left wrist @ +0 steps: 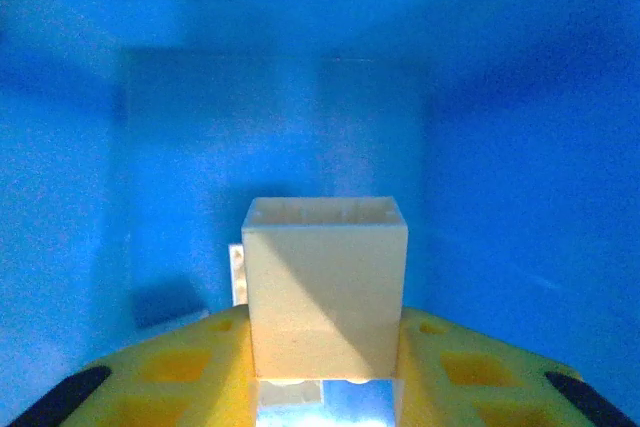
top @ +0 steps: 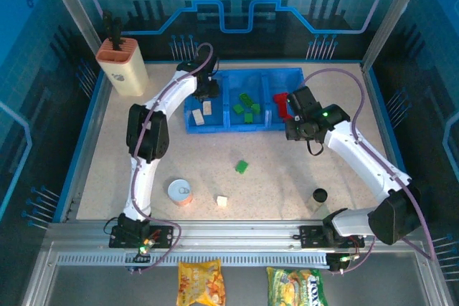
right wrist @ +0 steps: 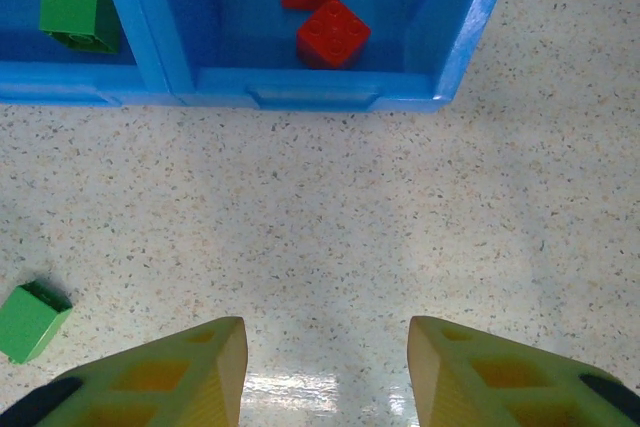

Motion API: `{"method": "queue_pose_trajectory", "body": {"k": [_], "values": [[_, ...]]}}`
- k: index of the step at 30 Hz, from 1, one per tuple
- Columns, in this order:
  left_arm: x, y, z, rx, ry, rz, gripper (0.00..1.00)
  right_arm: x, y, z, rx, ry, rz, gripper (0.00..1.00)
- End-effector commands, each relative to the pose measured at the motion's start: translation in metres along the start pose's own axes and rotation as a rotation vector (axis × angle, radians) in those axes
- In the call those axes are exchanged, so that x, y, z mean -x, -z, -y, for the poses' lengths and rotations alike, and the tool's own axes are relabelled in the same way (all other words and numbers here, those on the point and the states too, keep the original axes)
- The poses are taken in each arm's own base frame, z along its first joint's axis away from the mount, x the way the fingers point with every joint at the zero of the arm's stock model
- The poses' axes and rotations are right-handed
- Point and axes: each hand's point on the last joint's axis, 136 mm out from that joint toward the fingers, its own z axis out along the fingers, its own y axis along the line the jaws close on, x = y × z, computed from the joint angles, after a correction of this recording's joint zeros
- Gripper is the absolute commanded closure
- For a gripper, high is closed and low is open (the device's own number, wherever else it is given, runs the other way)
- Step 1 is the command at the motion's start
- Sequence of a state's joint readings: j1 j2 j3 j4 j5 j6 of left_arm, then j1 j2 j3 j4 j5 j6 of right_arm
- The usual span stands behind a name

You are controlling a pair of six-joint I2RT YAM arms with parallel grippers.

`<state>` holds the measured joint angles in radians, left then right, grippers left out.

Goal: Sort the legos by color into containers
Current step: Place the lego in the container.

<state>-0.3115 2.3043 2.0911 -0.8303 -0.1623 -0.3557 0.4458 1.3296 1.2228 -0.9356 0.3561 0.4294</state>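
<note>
Left gripper (top: pixel 208 91) is inside the tray's (top: pixel 229 130) left compartment, pinching a cream brick (left wrist: pixel 325 282) between its pads. Right gripper (right wrist: pixel 325 347) hangs over bare table just in front of the tray's right compartment, jaws spread, nothing in them. Loose: green brick (top: pixel 242 167) in front of the tray's middle, second cream brick (top: pixel 222 201) further out front.

Risks as I see them:
- If I let go too high, the brick may bounce over the tray's low wall or into the greens (top: pixel 247 103) next door (I can't judge the drop from the wrist view).
- It could cling to a pad on opening.
- The right arm, reaching for the green brick, might clip the tray's front wall.
</note>
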Motion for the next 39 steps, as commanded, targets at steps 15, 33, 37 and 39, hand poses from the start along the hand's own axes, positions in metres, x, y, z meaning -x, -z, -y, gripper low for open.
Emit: {"method": "queue_pose_trajectory", "body": {"k": [15, 33, 37, 39], "values": [[0.016, -0.043, -0.014, -0.009, 0.004, 0.001, 0.58, -0.002, 0.011, 0.011, -0.018, -0.023, 0.003, 0.53], [0.001, 0.043, -0.008, -0.105, 0.01, 0.01, 0.56, 0.001, 0.004, -0.023, 0.068, 0.005, -0.02, 0.53], [-0.018, 0.06, -0.013, -0.124, 0.008, -0.015, 0.56, -0.003, 0.0, -0.041, 0.085, 0.053, -0.035, 0.53], [-0.027, 0.07, -0.015, -0.135, 0.002, -0.025, 0.56, -0.006, -0.003, -0.052, 0.094, 0.081, -0.047, 0.52]]}}
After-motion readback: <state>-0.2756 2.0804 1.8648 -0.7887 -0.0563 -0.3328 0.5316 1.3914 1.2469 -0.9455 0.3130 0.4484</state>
